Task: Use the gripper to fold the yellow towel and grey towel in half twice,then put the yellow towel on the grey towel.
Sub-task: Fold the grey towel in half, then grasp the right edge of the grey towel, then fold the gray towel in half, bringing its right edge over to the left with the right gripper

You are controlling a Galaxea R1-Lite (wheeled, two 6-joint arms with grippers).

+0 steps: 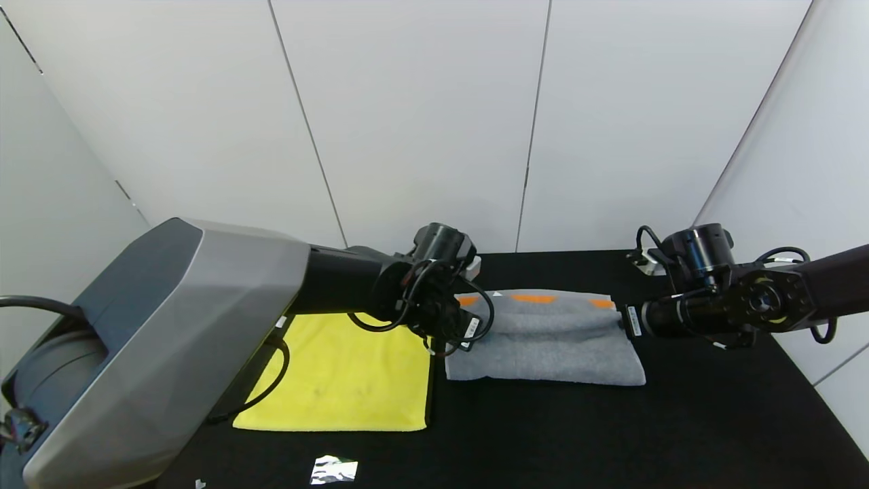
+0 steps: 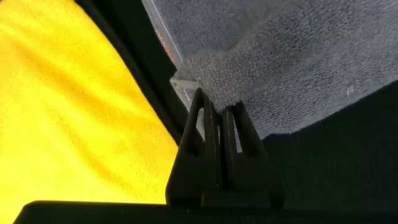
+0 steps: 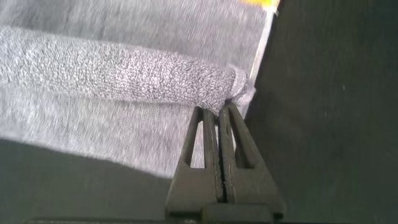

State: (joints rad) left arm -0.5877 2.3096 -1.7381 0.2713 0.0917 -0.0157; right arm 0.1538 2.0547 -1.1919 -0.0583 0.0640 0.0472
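Grey towel (image 1: 550,336) pinched by left end effector (image 2: 214,102), right end effector (image 3: 217,112) at opposite ends

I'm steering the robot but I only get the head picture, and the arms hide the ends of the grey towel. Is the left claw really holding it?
Observer: Yes. In the left wrist view the left gripper is shut on a bunched edge of the grey towel.
Operator: And the other claw?
Observer: In the right wrist view the right gripper is shut on the end of a rolled-up fold of that towel, right at its edge.
Operator: Is the yellow towel caught in there too?
Observer: No. In the left wrist view the yellow towel lies flat beside the left gripper, with a strip of black table between it and the grey one.
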